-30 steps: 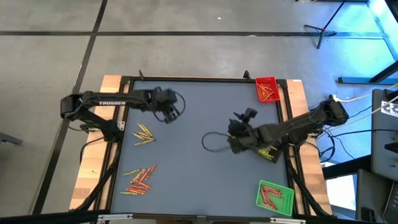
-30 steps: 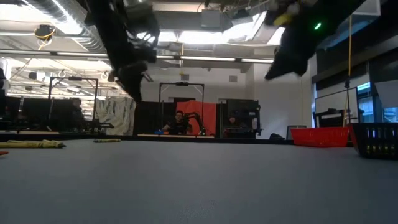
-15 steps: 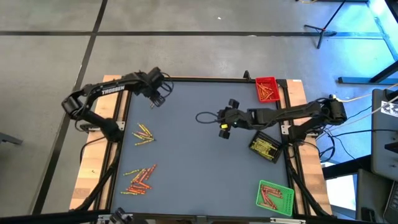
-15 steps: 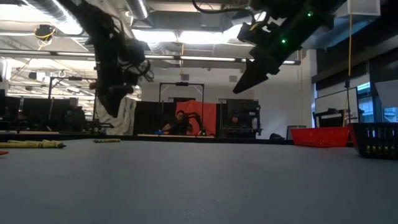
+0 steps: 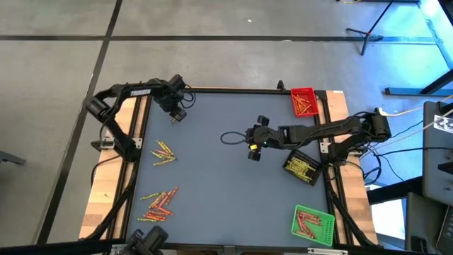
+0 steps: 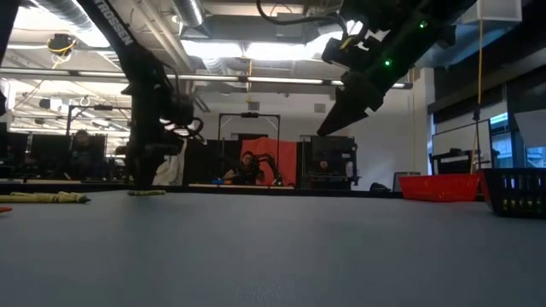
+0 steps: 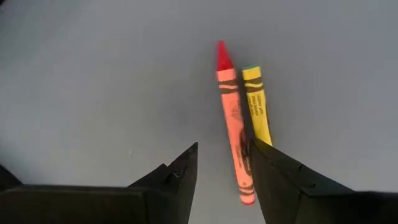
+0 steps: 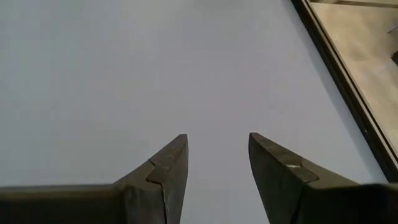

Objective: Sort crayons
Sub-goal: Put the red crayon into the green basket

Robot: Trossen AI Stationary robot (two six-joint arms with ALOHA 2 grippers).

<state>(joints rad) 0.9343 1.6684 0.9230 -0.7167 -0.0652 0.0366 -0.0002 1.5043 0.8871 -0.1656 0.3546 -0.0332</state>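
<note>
A red crayon (image 7: 233,118) and a yellow crayon (image 7: 257,106) lie side by side on the grey table, near its far left corner. My left gripper (image 7: 222,146) (image 5: 177,113) points down just above them, open. The red crayon's near end shows in the gap, close to one finger (image 7: 280,177), and that finger hides the yellow crayon's end. More crayons lie in two loose piles (image 5: 163,151) (image 5: 158,204) on the left half. My right gripper (image 5: 253,150) (image 8: 217,140) hangs open over the bare middle of the table, slanting down.
A red tray (image 5: 303,101) stands at the far right corner. A black tray (image 5: 303,168) is at the right edge and a green tray (image 5: 312,222) at the near right; all three hold crayons. A dark cable loop (image 5: 230,137) hangs from the right arm.
My left gripper has swung toward the table's far left corner and come down close to the table, rolling a little as it went. My right gripper has left the black tray and gone toward the table's middle, tipping to a slant, and now holds nearly still.
</note>
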